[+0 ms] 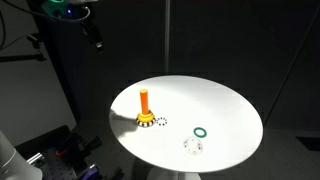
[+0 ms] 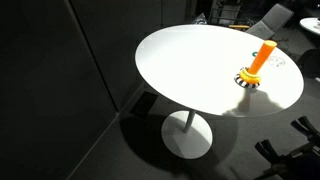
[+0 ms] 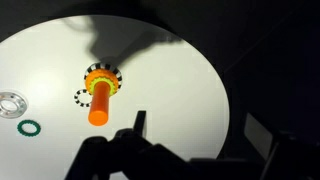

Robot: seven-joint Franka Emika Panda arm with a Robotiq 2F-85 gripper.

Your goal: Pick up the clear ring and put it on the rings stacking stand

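Wrist view, left to right.

- Clear ring (image 3: pixel 12 103): far left edge of the white counter (image 3: pixel 170 60), lying flat with its hole up. Glassy and faint against the white. In an exterior view it shows near the counter's front rim (image 1: pixel 193 147).
- Green ring (image 3: pixel 30 127): just beside the clear ring, at its 5 o'clock, apart from it.
- Dotted ring (image 3: pixel 82 97): flat, touching or almost touching the stand's base on its 8 o'clock side.
- Stand (image 3: pixel 100 95): orange peg upright on a base with black marks. An orange ring and a yellow ring are threaded on it.
- Pincer (image 3: pixel 200 128): bottom of frame, dark fingers (image 3: pixel 139 122) spread apart with nothing between them. It hangs well above the counter.

Key relation: from the pincer, the clear ring lies at about 9 to 10 o'clock, well apart, with the stand nearer at roughly 10 to 11. The ring is round, so it has no long axis to align with. One arm only.

Judgement: the task has not begun. The reach must pass the stand and settle left of it. The green ring sits close enough to be nudged or taken by mistake.
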